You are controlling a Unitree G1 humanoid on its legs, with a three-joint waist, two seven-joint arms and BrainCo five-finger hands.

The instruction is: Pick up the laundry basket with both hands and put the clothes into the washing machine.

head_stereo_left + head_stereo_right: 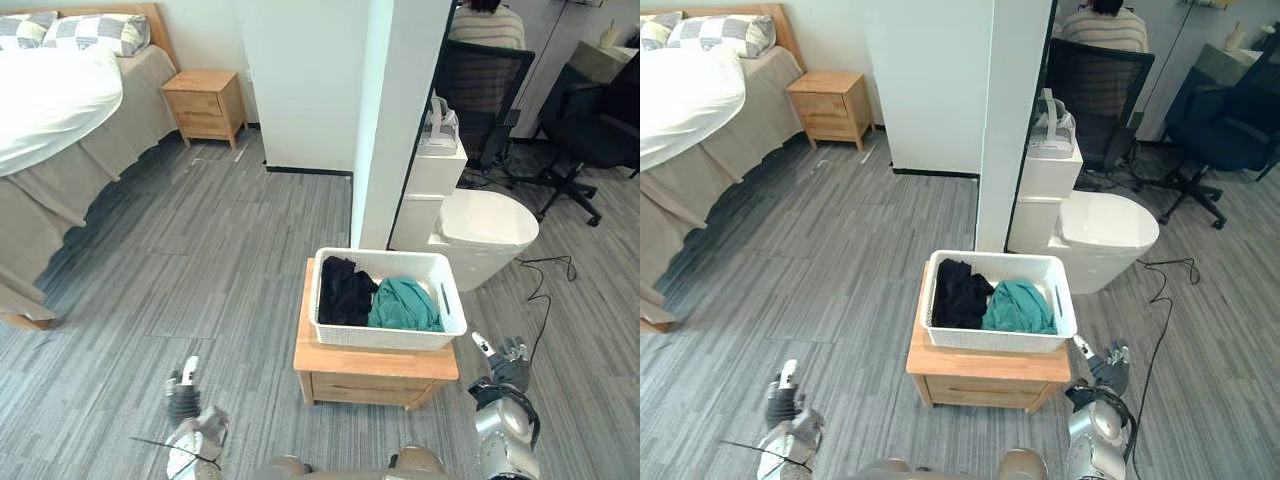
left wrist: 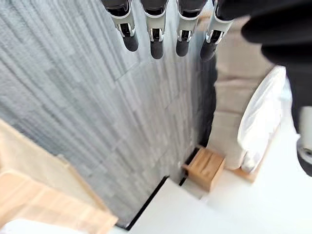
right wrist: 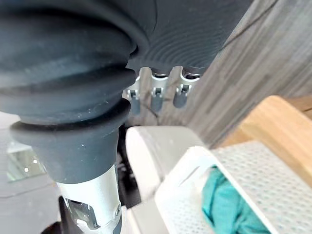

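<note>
Your left hand (image 1: 185,398) sits near-left over the floor, fingers straight, empty. Centre: basket (image 1: 385,337) on the wood stand (image 1: 375,362), black clothes (image 1: 345,292) left inside, teal cloth (image 1: 403,306) right. Your right hand (image 1: 508,362) is near-right, just beside the stand's corner, fingers straight, clear of the basket.

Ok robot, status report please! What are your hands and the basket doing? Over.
Left hand open, left of the wooden stand, apart. Right hand open, by the basket corner. Basket on stand, untouched, clothes inside. White pillar behind it.
</note>
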